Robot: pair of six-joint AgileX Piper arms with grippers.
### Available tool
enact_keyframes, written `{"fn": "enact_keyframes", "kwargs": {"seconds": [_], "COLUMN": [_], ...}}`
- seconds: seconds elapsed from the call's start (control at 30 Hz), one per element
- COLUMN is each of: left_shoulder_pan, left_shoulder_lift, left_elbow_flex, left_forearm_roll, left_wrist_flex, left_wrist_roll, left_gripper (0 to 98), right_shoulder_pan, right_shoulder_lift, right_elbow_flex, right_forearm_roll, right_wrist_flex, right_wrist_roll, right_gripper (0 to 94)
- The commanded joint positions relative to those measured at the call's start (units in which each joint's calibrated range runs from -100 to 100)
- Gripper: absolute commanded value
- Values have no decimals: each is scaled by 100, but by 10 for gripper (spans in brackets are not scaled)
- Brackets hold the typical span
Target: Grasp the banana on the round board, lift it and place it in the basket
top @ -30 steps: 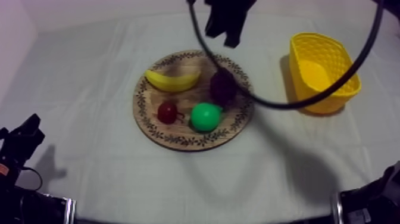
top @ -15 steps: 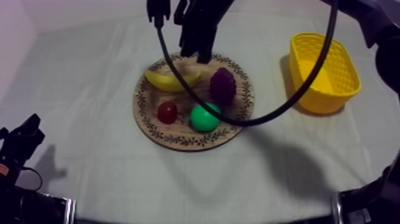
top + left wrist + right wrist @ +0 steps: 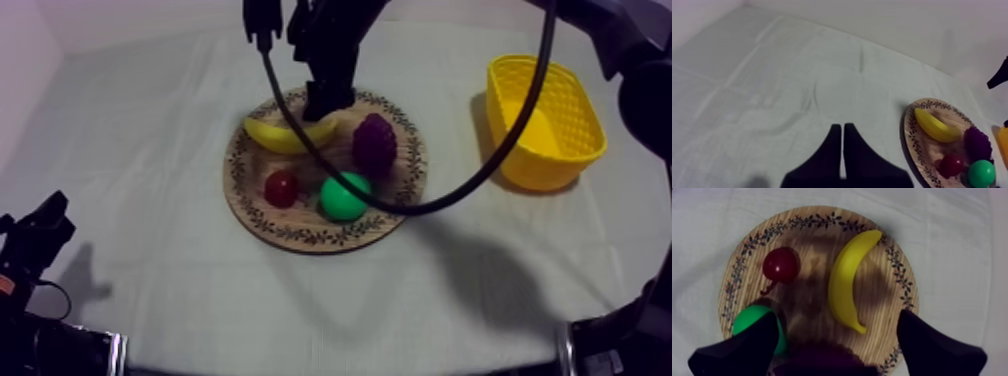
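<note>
1. The curved yellow toy banana (image 3: 285, 135) lies loose on the round wooden board with a patterned rim (image 3: 300, 238), in the board's upper left part, left of centre in the top view.
2. The right gripper (image 3: 839, 322) hangs over the banana with its two black fingers wide apart and nothing between them.
3. Lower on the board sits the round green toy pear (image 3: 345, 197), and the dark purple bunch of grapes (image 3: 375, 145) is just beside the banana's right end. A straight drop could knock the grapes.
4. As the fingers close, they could sweep the grapes into the banana and turn it.
5. The banana looks smooth and curved, so a bite near its tip may let it swivel or slip.
6. The small red fruit (image 3: 281, 187) lies near and could roll if the board is jolted.
7. The yellow lattice basket (image 3: 590, 105) stands at the upper right, well apart from the board. A low carry could clip the grapes or the basket's rim.
8. The left gripper (image 3: 842, 150), its fingers pressed together, rests at the lower left, away from the board.
</note>
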Motion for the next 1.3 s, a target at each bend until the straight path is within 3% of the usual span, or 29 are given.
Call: {"fn": "enact_keyframes", "kwargs": {"seconds": [0.0,1.0,1.13,1.27], "left_shoulder_pan": [-1,-1,-1,-1], "left_shoulder_lift": [-3,-3,-3,-3], "left_elbow_flex": [3,3,3,3], "left_forearm_roll": [-1,-1,-1,-1], "left_wrist_flex": [-2,-2,-2,-2], "left_wrist_roll": [-1,-1,-1,-1], "left_gripper": [1,1,1,1], "right_shoulder_pan": [-15,-111,-83,-72], "right_shoulder_lift": [58,2585,2714,2750], "right_elbow_flex": [-31,-2088,-2099,-2039], "right_forearm_roll": [2,137,147,170], "right_wrist_flex": [-5,-157,-206,-260], "right_wrist_roll": [11,-239,-230,-255], "right_gripper": [684,600,551,414]}}
